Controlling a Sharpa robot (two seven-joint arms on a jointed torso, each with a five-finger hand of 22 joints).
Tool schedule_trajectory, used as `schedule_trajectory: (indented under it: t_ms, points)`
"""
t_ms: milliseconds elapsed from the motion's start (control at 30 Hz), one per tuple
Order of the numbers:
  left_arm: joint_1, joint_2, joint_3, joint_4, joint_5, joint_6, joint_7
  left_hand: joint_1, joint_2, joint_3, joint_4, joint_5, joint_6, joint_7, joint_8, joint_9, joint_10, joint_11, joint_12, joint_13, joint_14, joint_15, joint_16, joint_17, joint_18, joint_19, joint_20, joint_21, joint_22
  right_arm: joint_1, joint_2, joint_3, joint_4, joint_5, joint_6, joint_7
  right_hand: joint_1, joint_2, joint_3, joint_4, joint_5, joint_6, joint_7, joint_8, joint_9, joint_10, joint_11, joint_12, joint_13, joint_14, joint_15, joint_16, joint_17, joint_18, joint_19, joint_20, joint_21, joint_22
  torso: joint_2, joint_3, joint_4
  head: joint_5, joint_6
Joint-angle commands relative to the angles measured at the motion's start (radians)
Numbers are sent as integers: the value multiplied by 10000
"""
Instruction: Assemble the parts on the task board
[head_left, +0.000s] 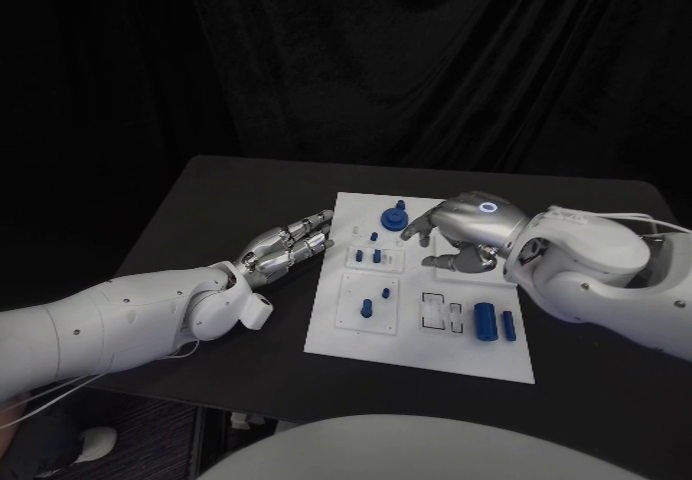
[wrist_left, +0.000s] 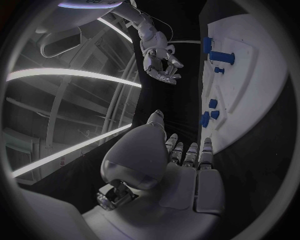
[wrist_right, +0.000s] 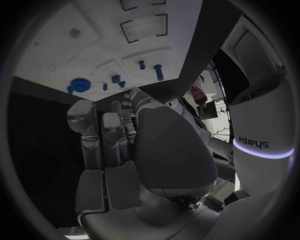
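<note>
Over the task board's (head_left: 418, 362) far edge, the right hand (head_left: 459, 232) is hovering partly closed, empty, needing a centred descent onto the round blue part (head_left: 392, 217).

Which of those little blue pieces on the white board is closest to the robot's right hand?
The round blue knob-like part at the task board's far edge. The right hand hovers just beside it, empty; the other blue parts sit nearer the robot.

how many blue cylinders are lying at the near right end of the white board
2: two blue cylinders lie side by side on the task board, a larger one and a slimmer one to its right. The right hand may hide others farther back.
</note>
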Motion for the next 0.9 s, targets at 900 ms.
schedule_trajectory:
  t_ms: [900]
  points:
    - [-17,-114,8,217,63,-295,723,-54,-72,49,-11,72,206,48,72,32,49,92,-32,0,-4,-234,-36,-16,105,-7,-230,-15,-78,-815,-2468,-20,607,2421,1892,-4289,-5516,6,-208,312,-849,1525,-708,3580,2106,6251,-819,8751,12987,2210,-761,3097,5889,-783,1948,-800,5460,2230,22,-25,-52,-1168,2]
